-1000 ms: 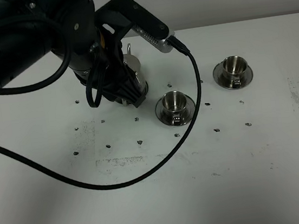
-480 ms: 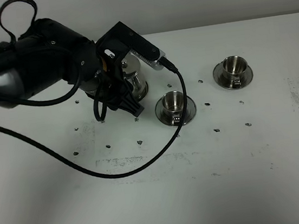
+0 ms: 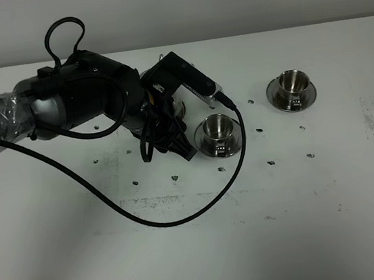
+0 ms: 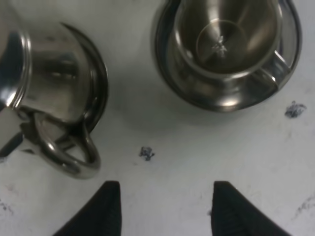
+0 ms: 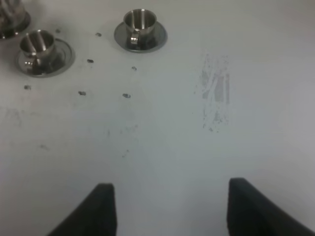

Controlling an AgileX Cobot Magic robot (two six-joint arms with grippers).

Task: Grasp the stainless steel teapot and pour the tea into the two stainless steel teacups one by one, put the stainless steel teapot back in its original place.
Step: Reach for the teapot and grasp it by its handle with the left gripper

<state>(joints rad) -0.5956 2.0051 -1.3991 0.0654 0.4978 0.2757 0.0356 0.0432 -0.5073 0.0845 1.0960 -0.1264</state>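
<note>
Editor: Hands first. Where do they stand?

Reporter: Left hand point(image 4: 166, 199) hangs low over the white table point(image 3: 286, 223), its black fingers point(image 4: 106, 211) apart and empty. The loop handle point(image 4: 69, 152) of the shiny, rounded stainless steel teapot point(image 4: 49, 83) lies just beside one finger, not between them. Right hand point(image 5: 167, 206) is also parted, over bare table, well apart.

Editor: What has changed?

Reporter: A second ago the left arm stood high over the pot. It has since dropped and swung toward the nearer small steel teacup point(image 4: 224, 39) on its round saucer point(image 4: 170, 86). The teapot sits on its flat steel coaster dish point(image 4: 101, 88), and that cup looks dry. By that reading, the grasp is yet to come and no tea is poured.
</note>
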